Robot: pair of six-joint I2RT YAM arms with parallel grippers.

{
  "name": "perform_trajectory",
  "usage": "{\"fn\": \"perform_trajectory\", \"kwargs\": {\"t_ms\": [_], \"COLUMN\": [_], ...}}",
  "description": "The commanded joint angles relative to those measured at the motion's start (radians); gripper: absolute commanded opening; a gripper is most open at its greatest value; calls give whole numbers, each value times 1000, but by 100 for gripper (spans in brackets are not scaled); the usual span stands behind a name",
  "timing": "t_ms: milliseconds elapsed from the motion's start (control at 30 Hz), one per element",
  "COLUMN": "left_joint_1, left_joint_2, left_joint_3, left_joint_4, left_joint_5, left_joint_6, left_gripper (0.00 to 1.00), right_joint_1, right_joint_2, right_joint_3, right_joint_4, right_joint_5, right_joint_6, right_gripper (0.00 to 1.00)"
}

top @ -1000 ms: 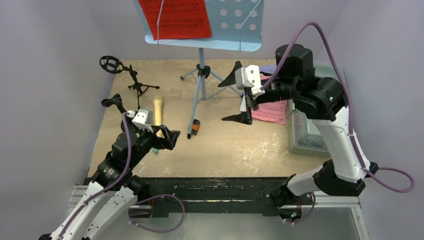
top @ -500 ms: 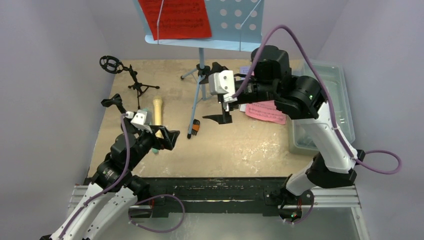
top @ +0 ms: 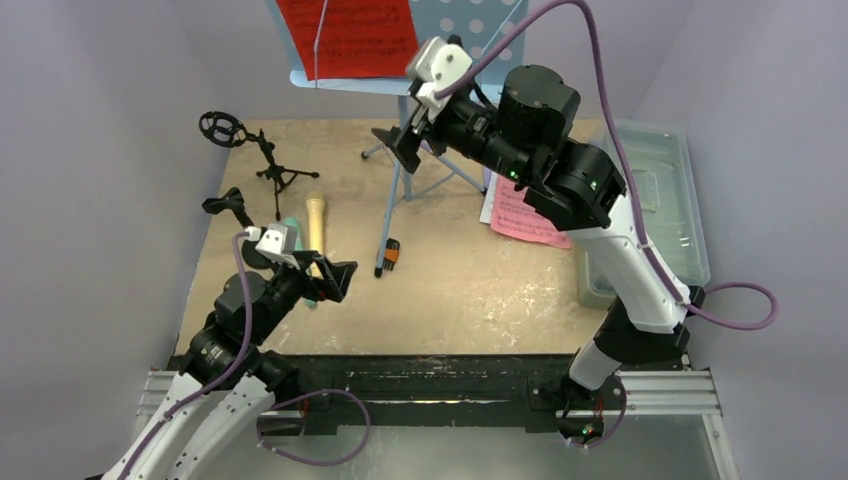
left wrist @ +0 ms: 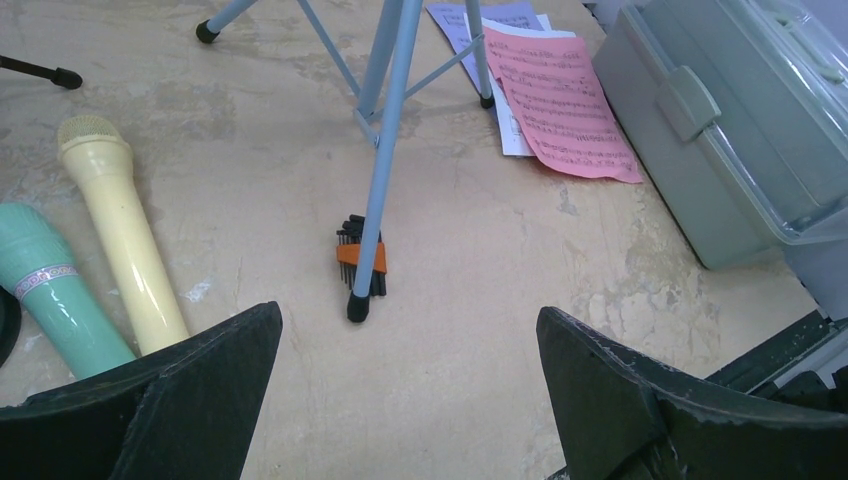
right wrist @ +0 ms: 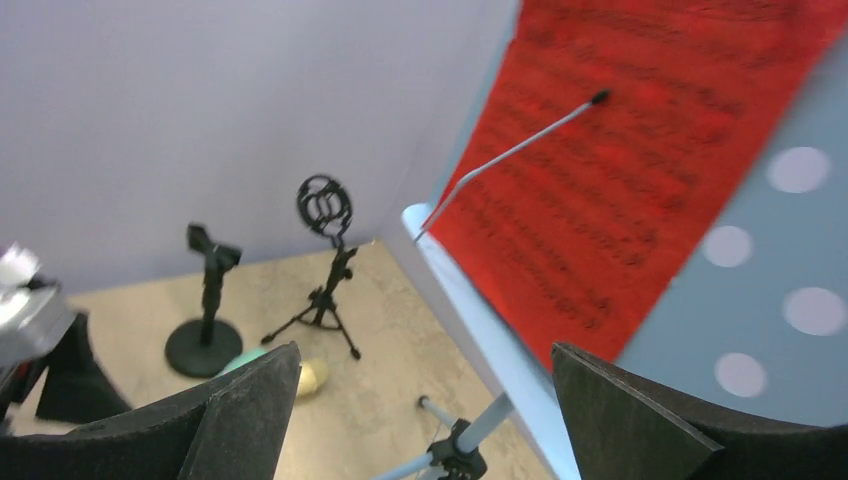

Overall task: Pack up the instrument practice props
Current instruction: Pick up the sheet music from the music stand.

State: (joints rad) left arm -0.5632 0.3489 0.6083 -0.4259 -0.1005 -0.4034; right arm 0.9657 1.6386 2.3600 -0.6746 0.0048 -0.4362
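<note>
The light-blue tripod [top: 400,180] stands at the back, its perforated tray [top: 480,40] holding a red page [top: 345,35] under a wire clip. My right gripper [top: 430,120] is raised just below the tray, open; in the right wrist view the tray's lower lip [right wrist: 500,340] runs between its fingers without touching, with the red page [right wrist: 640,150] above. Pink [top: 525,215] and purple [left wrist: 480,20] pages lie on the table. My left gripper [top: 300,275] hovers open and empty beside the yellow microphone [left wrist: 120,240] and the mint-green microphone [left wrist: 50,290]. Two small black microphone stands [top: 270,165] [top: 228,205] stand at the back left.
A translucent grey tub [top: 655,200] sits at the table's right edge. A black and orange hex-key set [left wrist: 360,255] lies by the foot of one tripod leg [left wrist: 385,150]. Walls close in at the back and on both sides.
My right arm has swung up and to the left, from over the pink page to just under the tray. The left arm has barely shifted.
</note>
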Motion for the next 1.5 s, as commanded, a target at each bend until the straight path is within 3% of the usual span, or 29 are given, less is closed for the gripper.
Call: {"fn": "perform_trajectory", "kwargs": {"t_ms": [0, 200, 367, 1167, 1467], "left_joint_1": [5, 5, 6, 9, 12], "left_joint_2": [-5, -19, -8, -1, -2], "left_joint_3": [-2, -7, -5, -6, -7], "left_joint_4": [42, 47, 48, 52, 56], "left_joint_5": [5, 7, 13, 20, 25], "left_joint_6": [9, 8, 8, 11, 12], "left_gripper": [100, 100, 100, 100, 100], "right_joint_1": [-36, -184, -201, -201, -198], "right_joint_2": [30, 95, 129, 275, 317], "right_joint_3": [55, 158, 180, 237, 252], "right_joint_4": [177, 200, 217, 362, 366], "right_joint_5": [163, 4, -66, 163, 103], "right_joint_6": [154, 311, 378, 463, 466], "right_gripper": [99, 99, 99, 98, 98]}}
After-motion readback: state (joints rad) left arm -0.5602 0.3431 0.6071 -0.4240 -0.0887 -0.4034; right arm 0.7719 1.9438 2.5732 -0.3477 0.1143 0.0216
